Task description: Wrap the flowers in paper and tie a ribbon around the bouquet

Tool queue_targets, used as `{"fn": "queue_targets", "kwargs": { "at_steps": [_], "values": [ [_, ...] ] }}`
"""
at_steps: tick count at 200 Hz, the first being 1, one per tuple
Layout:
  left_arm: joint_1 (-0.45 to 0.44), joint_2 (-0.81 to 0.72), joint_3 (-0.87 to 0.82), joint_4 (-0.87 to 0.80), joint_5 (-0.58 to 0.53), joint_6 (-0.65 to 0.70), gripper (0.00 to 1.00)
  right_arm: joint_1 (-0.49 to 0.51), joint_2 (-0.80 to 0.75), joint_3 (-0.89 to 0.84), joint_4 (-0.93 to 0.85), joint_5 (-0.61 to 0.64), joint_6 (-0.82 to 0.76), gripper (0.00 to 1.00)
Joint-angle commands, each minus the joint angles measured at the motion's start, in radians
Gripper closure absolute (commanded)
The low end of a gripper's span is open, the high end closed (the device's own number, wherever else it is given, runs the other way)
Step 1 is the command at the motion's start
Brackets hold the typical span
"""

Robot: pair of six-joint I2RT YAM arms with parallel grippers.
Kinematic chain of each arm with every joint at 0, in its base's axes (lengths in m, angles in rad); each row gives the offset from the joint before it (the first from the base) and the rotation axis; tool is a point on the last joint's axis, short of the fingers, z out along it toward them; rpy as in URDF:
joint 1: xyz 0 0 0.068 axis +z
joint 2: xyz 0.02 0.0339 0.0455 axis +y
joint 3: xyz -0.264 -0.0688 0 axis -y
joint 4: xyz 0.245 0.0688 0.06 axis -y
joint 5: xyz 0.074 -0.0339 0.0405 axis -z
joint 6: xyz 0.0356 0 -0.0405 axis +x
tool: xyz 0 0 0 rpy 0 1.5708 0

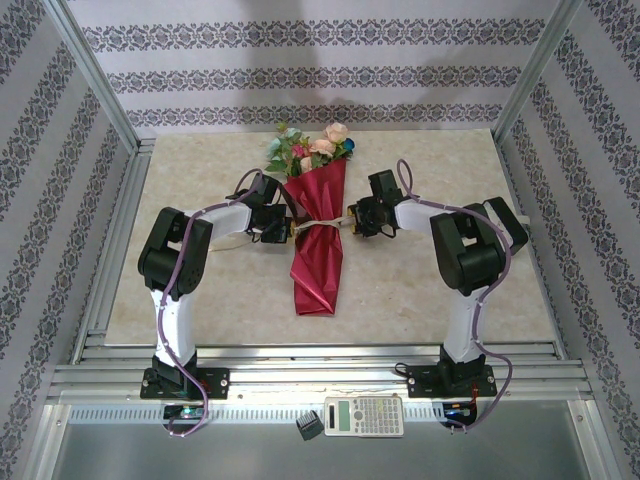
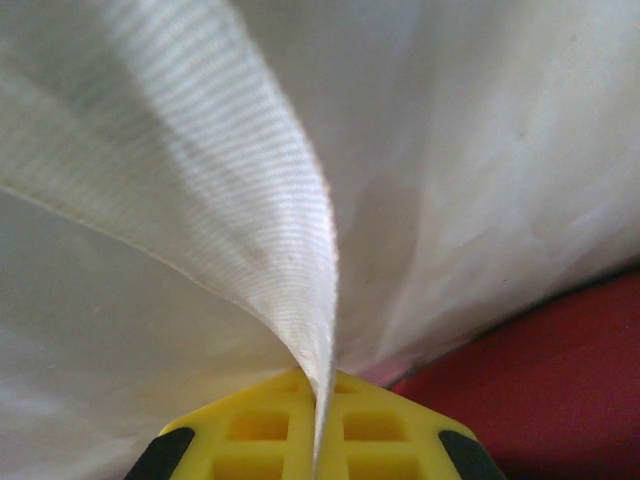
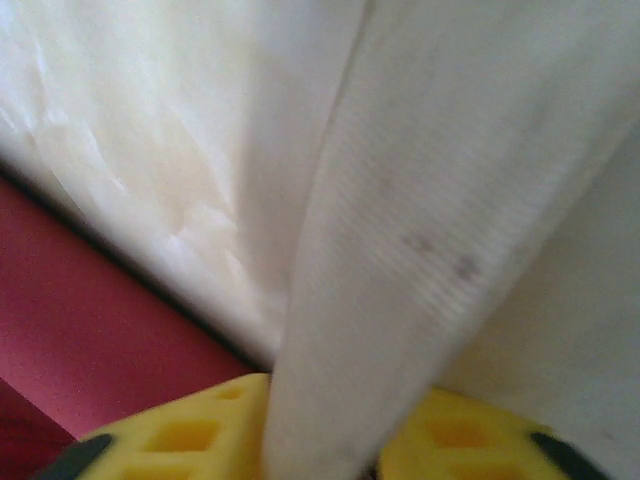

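Marble tabletop (image 1: pixel 430 300) | left gripper (image 2: pixel 320 405) pinches ribbon (image 2: pixel 250 230) | right gripper (image 3: pixel 325 425) clamps ribbon

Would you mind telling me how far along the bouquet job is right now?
Done: the flowers are wrapped in the paper as a cone. In hand: the ribbon crosses its waist, and the left gripper and right gripper each pinch it, one on either side. Left: no finished bow shows, so the tying seems yet to be completed.

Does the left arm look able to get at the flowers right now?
Probably yes: the flowers lie just beyond the left hand, nothing between, but that hand is shut on the ribbon.
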Motion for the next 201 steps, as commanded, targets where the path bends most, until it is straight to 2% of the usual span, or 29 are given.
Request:
{"fn": "queue_targets", "kwargs": {
  "at_steps": [1, 13, 47, 88, 117, 151, 201],
  "values": [
    [0.000, -0.001, -0.032, 0.030, -0.002, -0.018, 1.00, 0.013, 0.036, 0.032, 0.077, 0.017, 0.035, 0.86],
    [0.005, -0.007, -0.039, 0.043, -0.003, -0.019, 1.00, 0.014, 0.037, 0.020, 0.107, 0.019, 0.051, 1.00],
    [0.023, -0.030, -0.083, 0.119, -0.012, -0.033, 1.00, 0.007, 0.009, -0.017, 0.225, 0.026, 0.061, 1.00],
    [0.066, -0.075, -0.171, 0.226, -0.006, -0.058, 1.00, -0.048, -0.022, -0.024, 0.204, -0.043, -0.001, 1.00],
    [0.149, -0.137, -0.303, 0.319, -0.009, -0.096, 1.00, -0.132, -0.077, -0.148, 0.219, -0.066, -0.016, 1.00],
    [0.248, -0.208, -0.392, 0.324, -0.017, -0.077, 1.00, -0.218, -0.116, -0.266, 0.277, -0.083, -0.010, 1.00],
    [0.238, -0.189, -0.362, 0.349, 0.005, -0.067, 1.00, -0.181, -0.107, -0.235, 0.286, -0.070, 0.022, 1.00]
  ]
}}
